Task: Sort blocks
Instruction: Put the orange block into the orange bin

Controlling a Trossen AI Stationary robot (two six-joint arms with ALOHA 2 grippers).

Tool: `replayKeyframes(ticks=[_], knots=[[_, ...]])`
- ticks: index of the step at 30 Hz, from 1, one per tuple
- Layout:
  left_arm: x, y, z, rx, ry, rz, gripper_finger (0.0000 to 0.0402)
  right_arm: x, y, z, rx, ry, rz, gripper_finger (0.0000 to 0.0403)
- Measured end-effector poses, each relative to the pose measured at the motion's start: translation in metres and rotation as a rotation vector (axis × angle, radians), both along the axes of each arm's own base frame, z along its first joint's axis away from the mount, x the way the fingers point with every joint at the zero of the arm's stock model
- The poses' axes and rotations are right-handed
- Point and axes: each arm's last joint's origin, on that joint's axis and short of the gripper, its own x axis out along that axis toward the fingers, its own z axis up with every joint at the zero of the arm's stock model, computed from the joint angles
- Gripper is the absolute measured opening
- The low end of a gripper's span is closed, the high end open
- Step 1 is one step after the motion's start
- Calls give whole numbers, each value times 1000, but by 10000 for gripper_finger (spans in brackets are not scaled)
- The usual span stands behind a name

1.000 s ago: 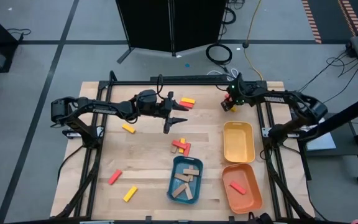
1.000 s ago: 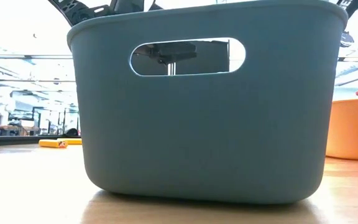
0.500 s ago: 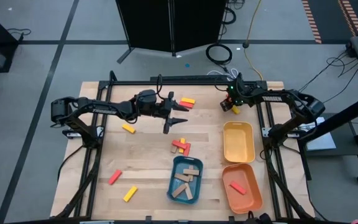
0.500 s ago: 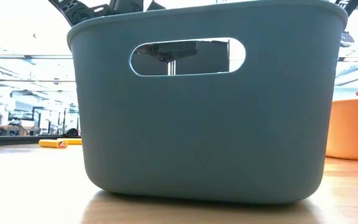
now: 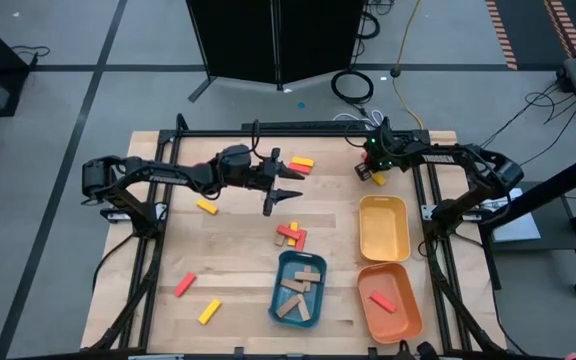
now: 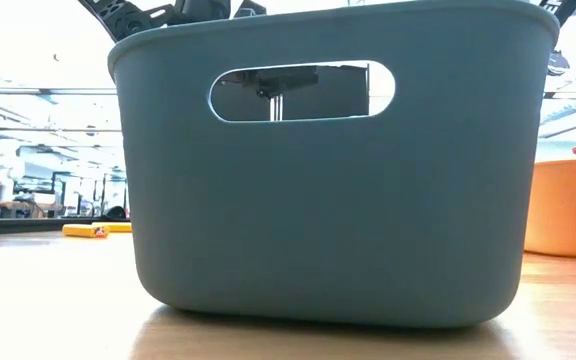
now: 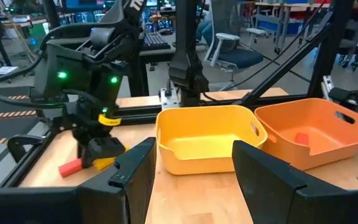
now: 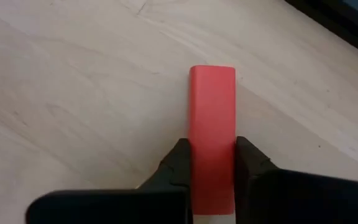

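My right gripper [image 5: 372, 172] is at the table's far right, just beyond the yellow tray [image 5: 383, 228], shut on a red block [image 8: 212, 118]. A yellow block [image 7: 104, 163] lies right under it. My left gripper [image 5: 284, 186] hovers open over the table's far middle with nothing between its fingers [image 7: 135, 177]. Loose red and yellow blocks lie flat on the wood: a pair [image 5: 301, 163], a cluster [image 5: 291, 235], and singles [image 5: 206, 207], [image 5: 185, 284], [image 5: 209, 311]. Tan blocks [image 5: 301, 287] lie in the blue tray [image 5: 280, 268]. One red block [image 5: 380, 300] lies in the orange tray [image 5: 408, 315]. My right gripper pinches the red block by its two long sides [image 8: 211, 163] between its two fingers [image 8: 180, 163], near one end. The fingers come from above and lie along the block's sides. The block's free end [image 8: 212, 74] reaches out past the fingertips, close over the wood; whether it is lifted, I cannot tell.
The black frame rail [image 5: 298, 128] runs along the far edge, close behind both grippers. In the low view the blue tray [image 6: 318, 180] fills most of the picture, with the orange tray [image 6: 573, 205] to its right and a yellow block [image 6: 88, 231] far left.
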Motion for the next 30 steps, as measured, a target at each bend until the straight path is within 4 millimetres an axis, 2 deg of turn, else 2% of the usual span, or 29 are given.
replayKeyframes(ticks=[7, 15, 23, 30], knots=[[2, -9, 1, -4, -5, -27, 208, -4, 2, 14, -38, -35, 5, 19], [3, -14, 3, 0, -26, -38, 208, -12, 12, 56, -165, -150, 18, 13], [12, -18, 3, -108, -122, -7, 208, -26, 39, 99, -197, -378, 139, 12], [38, -32, -11, -237, -214, 39, 208, -31, 77, 126, -105, -629, 424, 12]])
